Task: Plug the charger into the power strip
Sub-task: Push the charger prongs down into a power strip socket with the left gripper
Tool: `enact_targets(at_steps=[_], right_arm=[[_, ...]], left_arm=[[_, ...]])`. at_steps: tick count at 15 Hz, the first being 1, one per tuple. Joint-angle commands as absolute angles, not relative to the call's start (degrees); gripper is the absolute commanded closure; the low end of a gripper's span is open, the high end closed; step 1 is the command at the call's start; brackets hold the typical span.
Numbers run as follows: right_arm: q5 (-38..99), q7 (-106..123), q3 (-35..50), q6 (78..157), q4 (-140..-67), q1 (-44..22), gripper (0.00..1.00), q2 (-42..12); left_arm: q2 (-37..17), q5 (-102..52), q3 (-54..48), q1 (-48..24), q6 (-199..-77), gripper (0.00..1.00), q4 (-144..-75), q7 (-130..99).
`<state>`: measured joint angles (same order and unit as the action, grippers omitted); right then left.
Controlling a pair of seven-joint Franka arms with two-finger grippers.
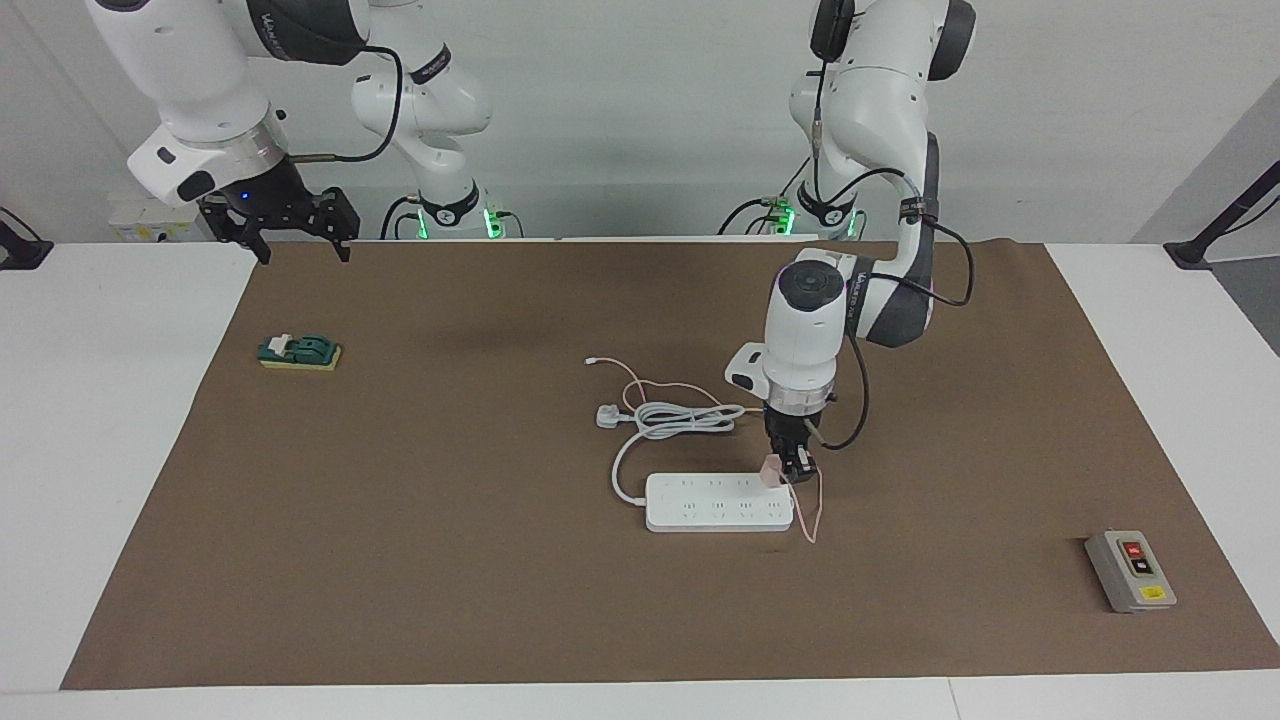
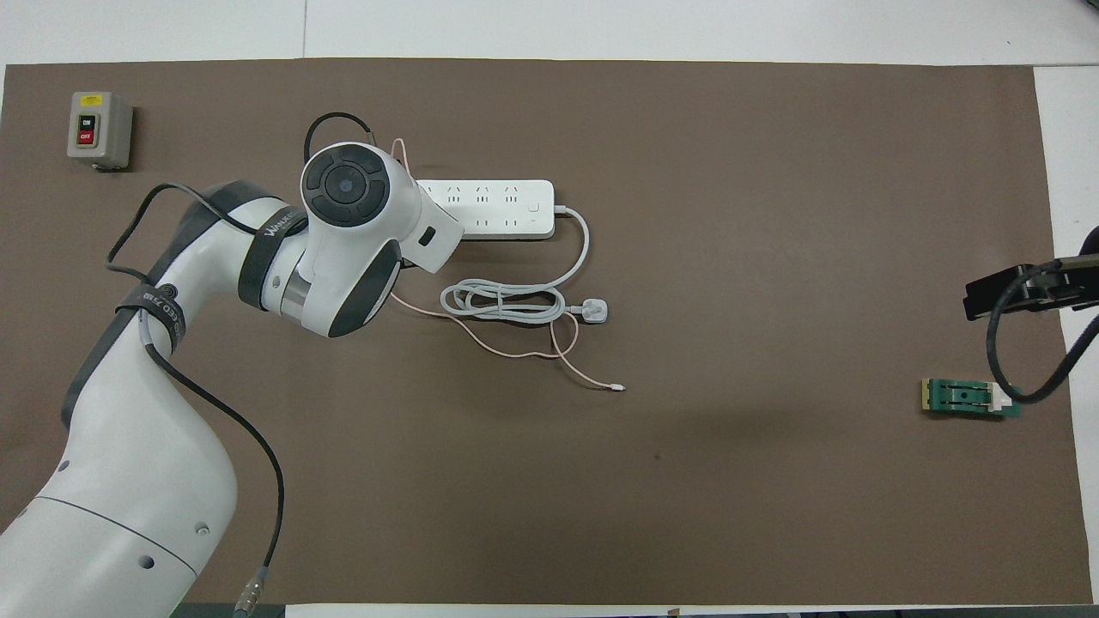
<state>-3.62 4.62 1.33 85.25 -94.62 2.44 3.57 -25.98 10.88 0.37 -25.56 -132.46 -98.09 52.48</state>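
Facing view, from my side of the bench outward: my right claw [image 1: 300, 240] waits wide open and holding nothing, raised over the bench edge at the right arm's end. Next comes one green block on a yellow pad [image 1: 300, 352], then one white three-pin plug [image 1: 609, 415] with its thick cord coiled beside it. One thin pink cable [image 1: 650, 385] loops across that coil, its loose tip lying nearer to me than the plug. Farther out lies one power strip [image 1: 715, 503], flat, two rows of sockets up. My left claw [image 1: 792, 470] is clamped tight on the one charger [image 1: 771, 472], the pink cube sitting at the strip's end toward the left arm; I cannot tell if its prongs are seated. Farthest out, one grey switch box [image 1: 1129, 571] stands at the left arm's end.
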Motion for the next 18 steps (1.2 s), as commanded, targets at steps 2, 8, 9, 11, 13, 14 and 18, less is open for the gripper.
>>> enact_targets(at_steps=[2,8,9,11,13,14,18], right_arm=[[-3.25,5.19,1.49,85.08,-94.57,2.72,0.0,3.78],[-3.43,5.45,1.49,85.08,-94.66,2.64,0.0,3.87],[-3.43,5.54,1.49,84.47,-94.83,2.72,0.0,3.95],[-3.43,5.54,1.49,84.11,-94.83,3.08,0.0,3.96],[-3.43,5.54,1.49,84.11,-94.83,3.08,0.0,3.96],[-3.43,5.54,1.49,84.11,-94.83,3.08,0.0,3.96],[-3.43,5.54,1.49,84.11,-94.83,3.08,0.0,3.96]], left_arm=[[-30.23,11.69,0.35,-25.4,-130.52,1.0,-95.37,52.03],[-33.05,7.57,-1.23,-23.38,-126.3,1.0,-89.3,52.65],[-33.05,7.04,-1.4,-23.38,-126.12,1.0,-89.04,52.65],[-33.22,6.51,-1.49,-23.55,-125.25,1.0,-88.25,52.65],[-33.48,6.42,-1.49,-23.64,-123.85,1.0,-86.41,52.65],[-33.49,6.76,-1.58,-23.73,-122.62,1.0,-85.7,52.73],[-33.75,12.82,-1.76,-25.49,-122.78,1.0,-85.87,52.91]])
